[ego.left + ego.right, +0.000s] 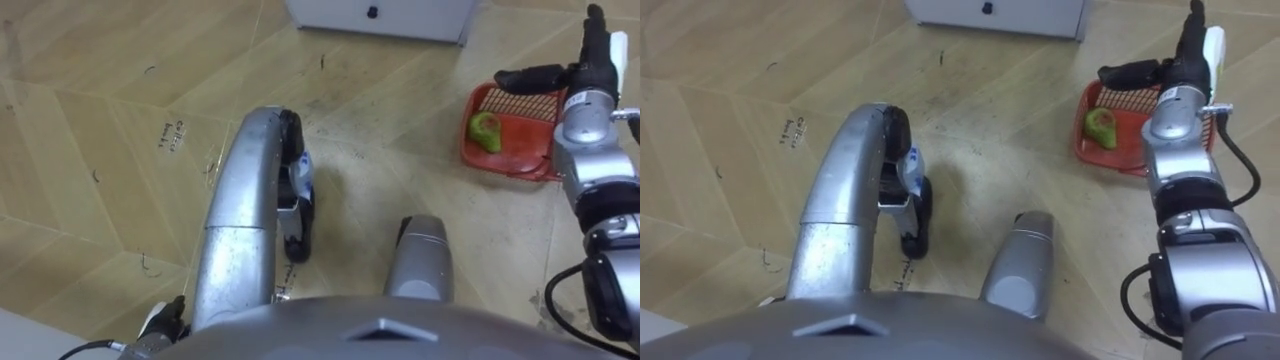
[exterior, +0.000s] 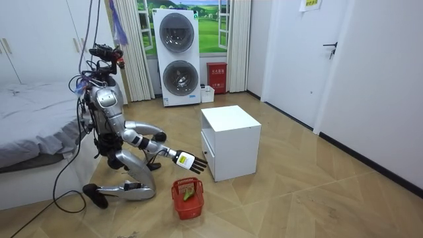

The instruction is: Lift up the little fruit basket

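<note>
I kneel on the wooden floor. The red plastic fruit basket [image 1: 512,140] stands on the floor in front of me to the right, also seen as the basket [image 2: 187,198] in the room view. A green fruit [image 1: 487,130] lies inside it. My right hand [image 1: 588,70] is stretched out over the basket's right side, fingers straight and thumb pointing left, holding nothing. The room view shows this hand [image 2: 190,161] hovering above the basket, apart from it. A small part of my left hand [image 1: 162,320] shows low beside my left thigh.
A white cabinet [image 2: 230,142] stands just beyond the basket; its lower front [image 1: 380,18] is at the top of the eye view. A bed [image 2: 33,125] is behind me. Stacked washing machines [image 2: 178,56] stand by the far wall.
</note>
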